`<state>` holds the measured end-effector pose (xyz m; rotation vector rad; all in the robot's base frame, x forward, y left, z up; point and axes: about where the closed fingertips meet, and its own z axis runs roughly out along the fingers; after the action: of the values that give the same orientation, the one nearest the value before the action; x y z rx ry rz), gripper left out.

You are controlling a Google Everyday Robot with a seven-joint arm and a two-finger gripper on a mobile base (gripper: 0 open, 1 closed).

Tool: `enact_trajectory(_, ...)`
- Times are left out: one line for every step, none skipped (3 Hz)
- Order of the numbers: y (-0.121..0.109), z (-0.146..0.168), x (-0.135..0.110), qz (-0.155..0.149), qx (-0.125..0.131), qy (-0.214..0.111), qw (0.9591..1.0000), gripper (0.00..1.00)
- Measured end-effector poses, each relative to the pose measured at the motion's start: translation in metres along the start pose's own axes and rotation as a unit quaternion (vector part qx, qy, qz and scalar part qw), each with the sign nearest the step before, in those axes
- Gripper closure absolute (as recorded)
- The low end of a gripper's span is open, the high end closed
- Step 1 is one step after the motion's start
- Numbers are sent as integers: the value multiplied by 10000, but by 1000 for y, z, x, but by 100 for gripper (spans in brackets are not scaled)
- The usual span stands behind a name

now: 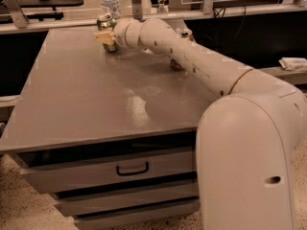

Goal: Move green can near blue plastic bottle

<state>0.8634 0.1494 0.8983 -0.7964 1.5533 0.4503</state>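
The green can (105,21), with a silver top, stands at the far edge of the grey table (81,99). The blue plastic bottle (110,3), clear with a white cap, stands just behind it and slightly to the right. My gripper (105,36) reaches across the table from the right. Its tan fingers (101,35) are opening around the can's lower half, and the can's base rests on or just above the tabletop. The can and bottle are very close together.
An orange-gold can (184,33) stands behind my arm at the far right of the table, mostly hidden. The table has drawers (132,169) in front. My large white base (249,162) fills the right foreground. A shelf rail runs behind the table.
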Motion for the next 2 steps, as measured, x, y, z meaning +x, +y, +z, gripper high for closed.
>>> enact_trajectory(-3,-2,5,-12,73,-3,10000,0)
enact_trajectory(-3,-5,4,-47,81,-27,10000,0)
